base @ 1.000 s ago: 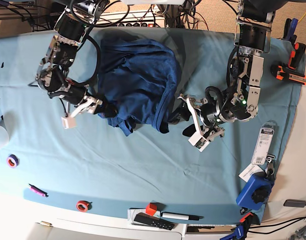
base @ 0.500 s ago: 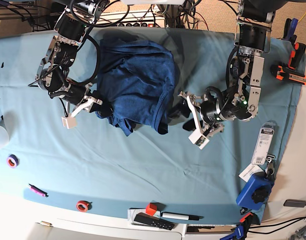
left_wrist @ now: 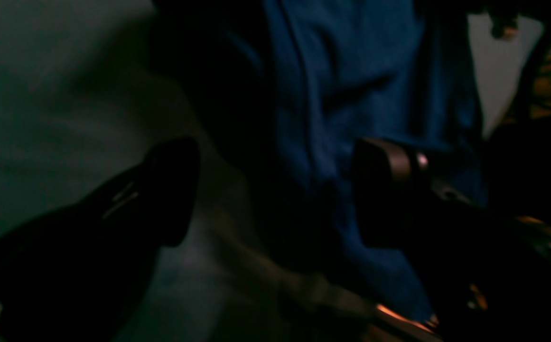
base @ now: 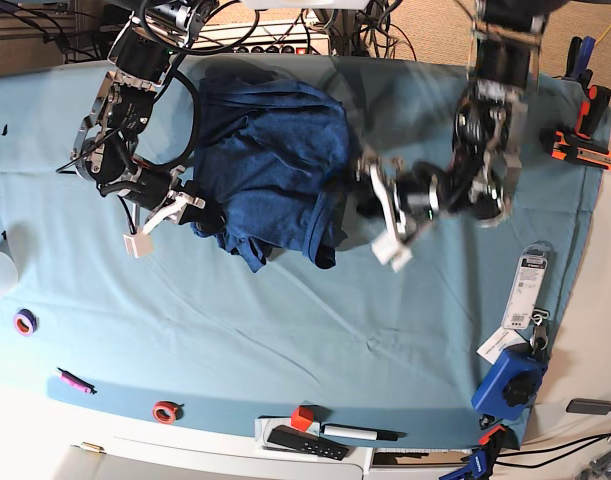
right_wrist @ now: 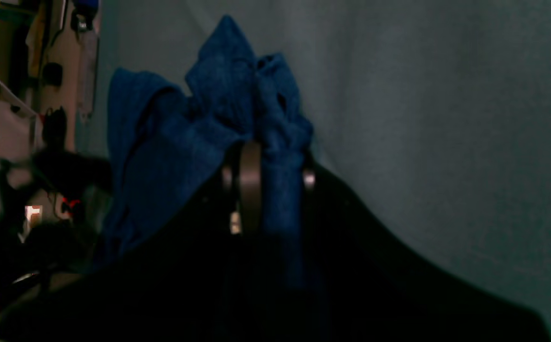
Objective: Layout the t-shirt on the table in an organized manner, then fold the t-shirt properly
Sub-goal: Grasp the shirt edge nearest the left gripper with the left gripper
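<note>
The dark blue t-shirt [base: 275,160] lies bunched on the teal table [base: 285,330], toward the far side. At the shirt's left edge in the base view, my right gripper [base: 207,215] is shut on a fold. The right wrist view shows blue fabric [right_wrist: 199,118] pinched between that gripper's [right_wrist: 266,175] fingers. My left gripper [base: 377,207] is at the shirt's right edge, open wide. In the left wrist view the shirt's [left_wrist: 351,85] edge lies between the left gripper's [left_wrist: 275,194] spread fingers, which are not closed on it.
Along the near edge lie a purple tape roll [base: 25,322], a pink marker [base: 73,380], a red tape roll [base: 165,410], a red cube [base: 302,418], a remote [base: 305,442] and a pen [base: 360,433]. A blue device [base: 510,380], a packet [base: 528,288] and orange tools [base: 580,145] sit at the right.
My right gripper has shut on the shirt's left edge. My left gripper has moved left onto the shirt's right edge, with its jaws spread wider.
</note>
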Controlling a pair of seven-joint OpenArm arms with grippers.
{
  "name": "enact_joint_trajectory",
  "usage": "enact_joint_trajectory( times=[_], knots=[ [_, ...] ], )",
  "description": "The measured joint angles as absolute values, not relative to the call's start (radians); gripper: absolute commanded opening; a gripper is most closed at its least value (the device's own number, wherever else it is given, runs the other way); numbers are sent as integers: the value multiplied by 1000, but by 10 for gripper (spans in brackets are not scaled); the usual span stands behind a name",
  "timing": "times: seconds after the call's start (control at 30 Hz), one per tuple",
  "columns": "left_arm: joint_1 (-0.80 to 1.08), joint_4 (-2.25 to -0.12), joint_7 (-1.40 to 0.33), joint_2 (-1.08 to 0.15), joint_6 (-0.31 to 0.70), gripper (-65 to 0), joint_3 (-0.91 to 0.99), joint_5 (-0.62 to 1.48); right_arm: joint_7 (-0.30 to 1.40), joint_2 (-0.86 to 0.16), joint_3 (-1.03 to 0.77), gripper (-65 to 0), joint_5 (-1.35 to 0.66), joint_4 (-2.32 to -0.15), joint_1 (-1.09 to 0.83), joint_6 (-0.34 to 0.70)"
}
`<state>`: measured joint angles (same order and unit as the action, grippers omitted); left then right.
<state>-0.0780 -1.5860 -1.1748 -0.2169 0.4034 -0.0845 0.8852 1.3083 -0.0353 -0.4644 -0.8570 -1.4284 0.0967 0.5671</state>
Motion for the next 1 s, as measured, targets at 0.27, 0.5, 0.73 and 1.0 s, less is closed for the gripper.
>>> enact_joint_trajectory(
  times=[0.27,0.5,0.73,1.0],
  knots=[
    [30,-1592,-1159,-216,419,-145,-84,957,1305,-35,-464,-650,-826,-1428,97,570],
    [80,-1597,-1151,-216,438,-145,-83,997,1304,-35,-464,-650,-823,-1428,97,570],
    [118,-1601,-1140,-214,450,-146,-82,1024,1303,-35,-464,-650,-820,-1428,97,596],
    [123,-1601,-1145,-211,450,-150,-82,1034,1303,-35,-464,-650,-820,-1428,97,596]
  ],
)
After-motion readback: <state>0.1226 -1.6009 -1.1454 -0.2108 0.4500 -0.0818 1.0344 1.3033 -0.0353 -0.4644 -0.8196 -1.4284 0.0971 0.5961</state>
